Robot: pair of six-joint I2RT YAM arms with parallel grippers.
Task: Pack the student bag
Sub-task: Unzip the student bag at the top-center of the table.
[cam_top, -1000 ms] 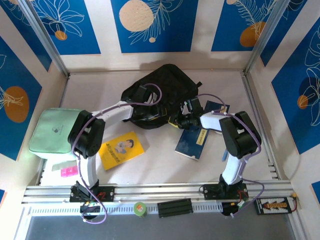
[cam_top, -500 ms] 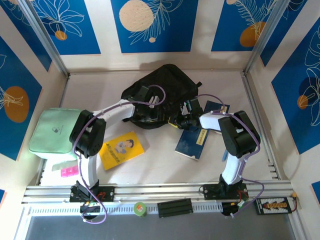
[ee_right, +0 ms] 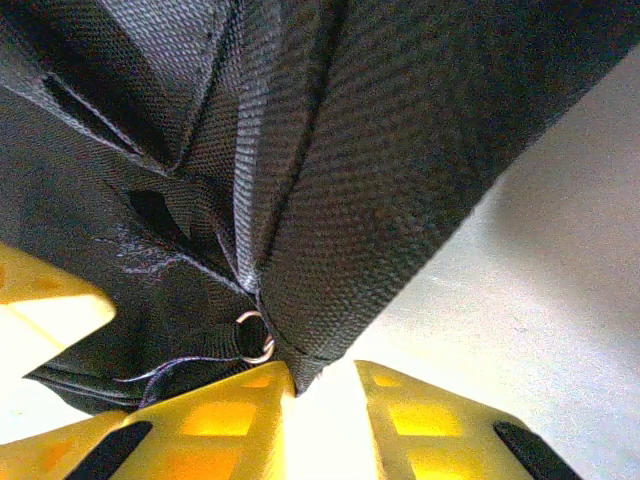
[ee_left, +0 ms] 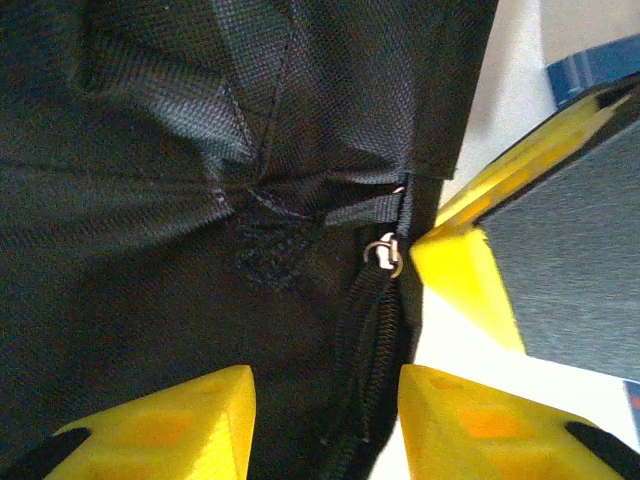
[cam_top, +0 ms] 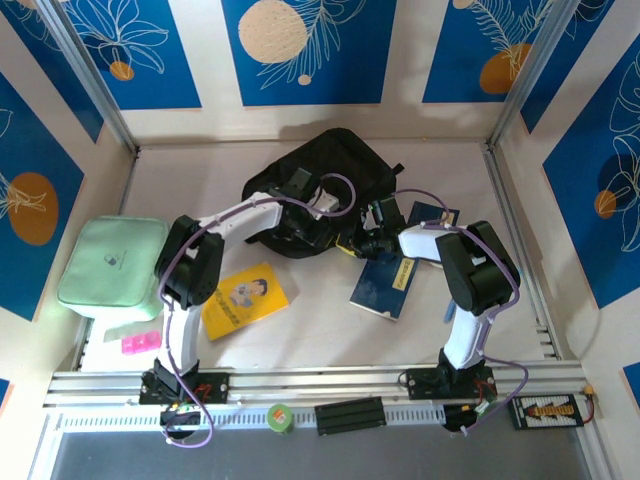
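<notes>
Left gripper [ee_left: 327, 400]: yellow fingers spread, astride the black zipper track [ee_left: 375, 330] but not clamped on it.
Right gripper [ee_right: 325, 385]: fingers pressed nearly together, pinching a fold of the bag's edge beside a small metal ring [ee_right: 255, 338].
Student bag [cam_top: 340, 160]: large black soft fabric backpack, lying at the middle rear of the table [cam_top: 190, 180], with both grippers at its near edge.
Step in hand: probably opening the zip.
Doing it well: the right gripper holds the fabric taut. The left should close on the small silver zipper pull [ee_left: 383, 252], just ahead of its fingers, then draw along the track, not across it.
Risk: loose cloth could bunch and jam the slider.
</notes>
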